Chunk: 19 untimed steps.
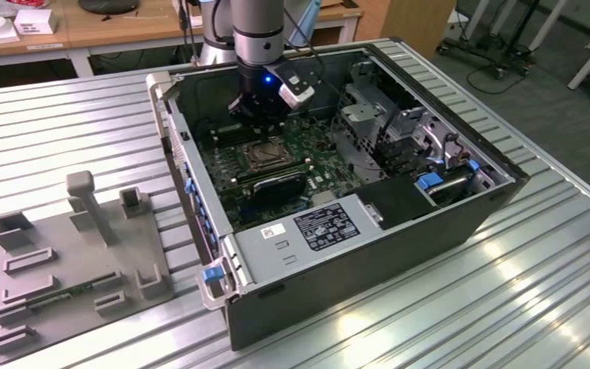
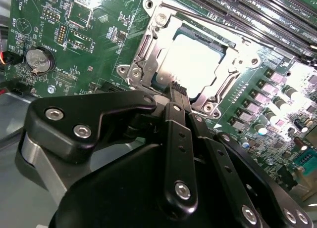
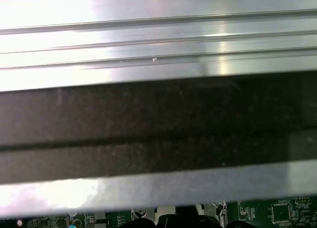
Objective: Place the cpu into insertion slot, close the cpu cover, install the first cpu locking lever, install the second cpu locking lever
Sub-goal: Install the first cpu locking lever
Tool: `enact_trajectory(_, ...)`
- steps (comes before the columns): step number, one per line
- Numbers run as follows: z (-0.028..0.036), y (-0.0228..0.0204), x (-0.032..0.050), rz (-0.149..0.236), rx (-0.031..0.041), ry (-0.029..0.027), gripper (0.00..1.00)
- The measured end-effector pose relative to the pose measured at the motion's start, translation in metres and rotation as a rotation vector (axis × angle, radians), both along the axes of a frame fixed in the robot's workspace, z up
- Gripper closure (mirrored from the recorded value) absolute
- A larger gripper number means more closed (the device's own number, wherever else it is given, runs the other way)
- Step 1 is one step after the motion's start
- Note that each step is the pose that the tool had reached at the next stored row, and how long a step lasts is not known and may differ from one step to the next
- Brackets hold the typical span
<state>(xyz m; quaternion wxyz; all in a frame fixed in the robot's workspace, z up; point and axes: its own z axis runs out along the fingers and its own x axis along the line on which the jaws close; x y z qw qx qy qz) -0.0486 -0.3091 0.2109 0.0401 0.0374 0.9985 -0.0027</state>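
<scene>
— Exterior view: what does it give of the scene?

— An open computer case (image 1: 377, 231) lies on a ribbed metal table (image 1: 59, 131), the arm reaching down into it, the gripper (image 1: 258, 127) hanging just over the insertion slot (image 1: 264, 156) on the green motherboard (image 1: 295, 165). A grey fixture tray (image 1: 70, 261) sits well apart, toward the exterior view's left.

— And the second wrist view, does it add anything?

— Close detail. The cpu (image 2: 190, 65) sits in the slot, its grey face glaring under the light. The cpu cover (image 2: 148, 55) lies flat around it (its window frames the chip). The gripper's black fingers (image 2: 179, 97) are pressed together, pinching nothing, tips at the cover's near edge; contact cannot be told. A coin battery (image 2: 39, 61) and the memory slots (image 2: 257, 10) also appear.

— The first wrist view?

— The table's ribs, a dark case wall (image 3: 158, 124), a strip of green board.
</scene>
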Motion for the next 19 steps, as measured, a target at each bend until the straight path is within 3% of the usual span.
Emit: enact_trajectory(19,0.0016,-0.0039,0.0,0.0,0.0098,0.0001,0.9)
